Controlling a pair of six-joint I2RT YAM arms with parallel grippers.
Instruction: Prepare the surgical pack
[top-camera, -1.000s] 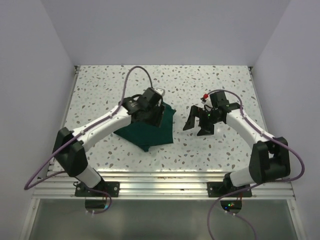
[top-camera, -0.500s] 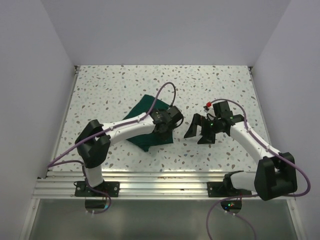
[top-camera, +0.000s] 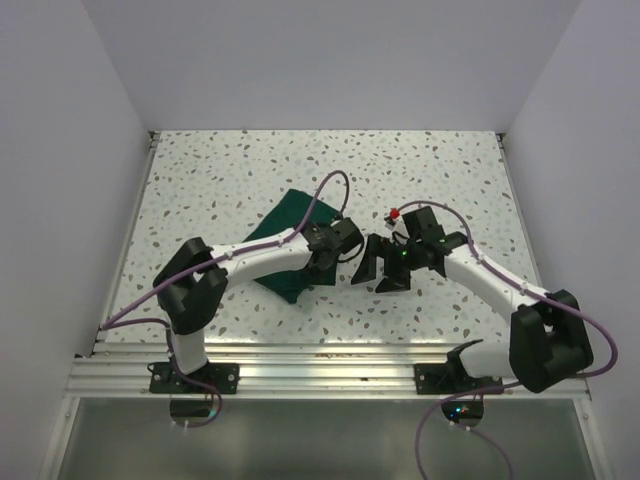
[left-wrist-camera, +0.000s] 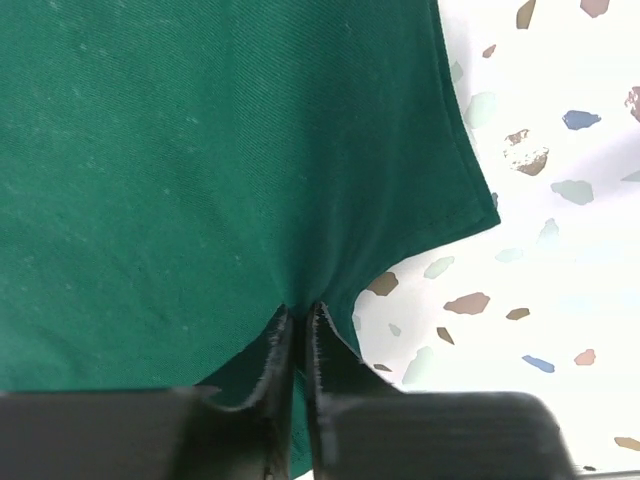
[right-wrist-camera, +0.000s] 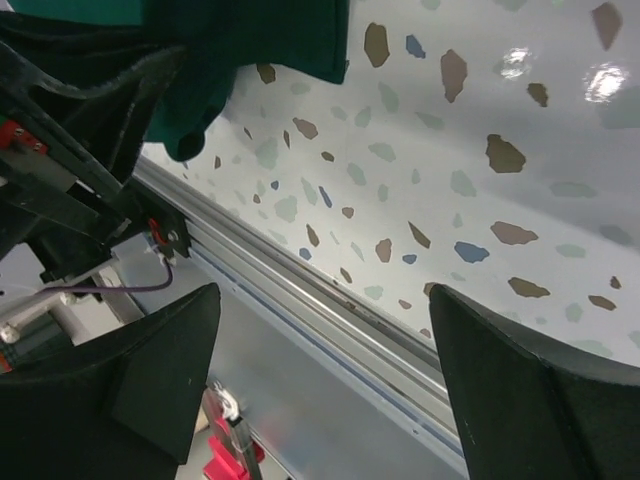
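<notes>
The surgical pack (top-camera: 280, 222) is a dark green cloth bundle lying left of the table's middle. No steel instruments, tray or white strips show. My left gripper (top-camera: 343, 252) sits at the bundle's right edge. In the left wrist view this gripper (left-wrist-camera: 297, 318) is shut, pinching the hem of the green cloth (left-wrist-camera: 200, 150). My right gripper (top-camera: 373, 268) hangs just right of the cloth, open and holding nothing. In the right wrist view its fingertips (right-wrist-camera: 322, 293) stand wide apart, with the cloth's corner (right-wrist-camera: 260, 35) at the upper left.
The speckled table (top-camera: 220, 170) is walled on three sides. An aluminium rail (top-camera: 320, 360) runs along its near edge and also shows as the rail (right-wrist-camera: 280, 270) in the right wrist view. A purple cable (top-camera: 330, 185) loops above the cloth. The left arm's dark wrist (right-wrist-camera: 60, 150) lies close to my right gripper.
The left arm swung from over the bundle to its right edge and shut on the cloth's hem. The right gripper moved left towards the cloth, still open.
</notes>
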